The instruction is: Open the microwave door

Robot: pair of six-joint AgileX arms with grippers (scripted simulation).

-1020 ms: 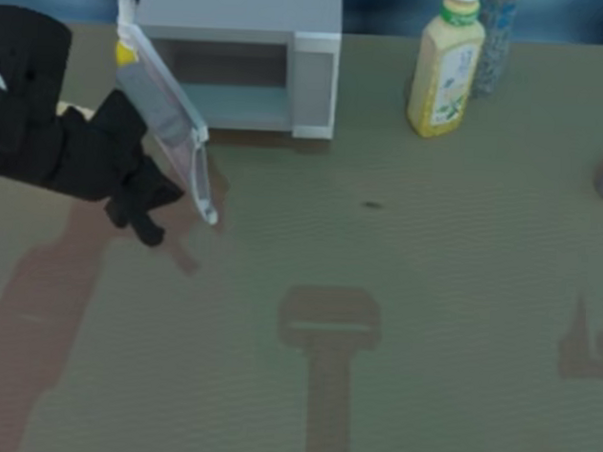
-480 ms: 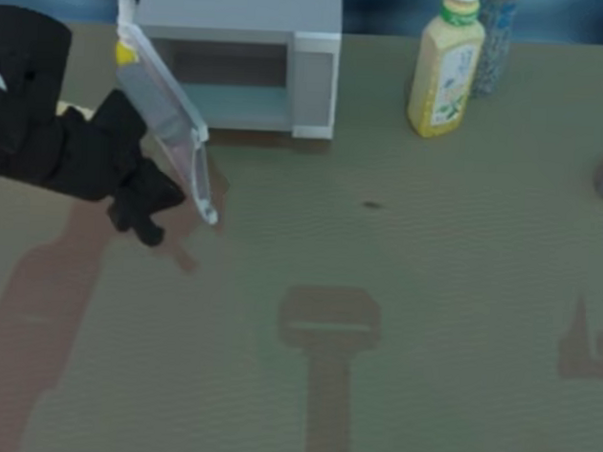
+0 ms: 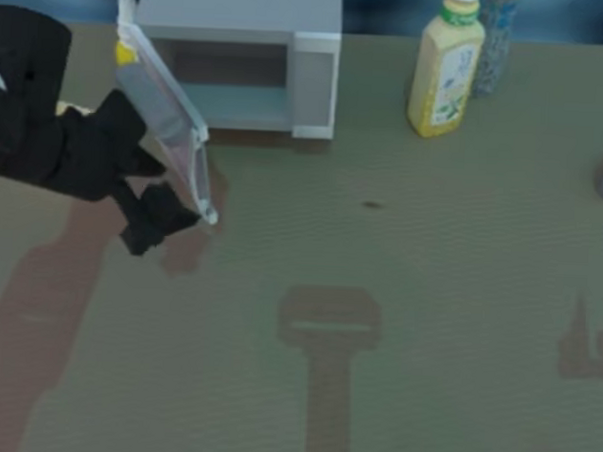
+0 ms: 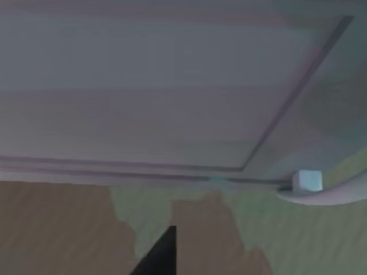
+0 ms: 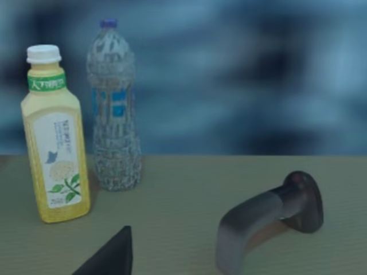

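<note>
No legible writing is made out; the yellow bottle (image 5: 55, 137) carries a green neck band and a leaf-and-flower label, the clear bottle (image 5: 113, 109) a blue label. Table (image 3: 429, 292) is olive-green, backdrop a blurred blue. Microwave (image 3: 244, 53) is set at the far edge, left of centre; microwave door (image 3: 166, 115) is swung wide open. Left gripper (image 3: 154, 202) is beside the door's handle edge, grip state cannot be told. A dark handled object (image 5: 269, 220) lies at right.
</note>
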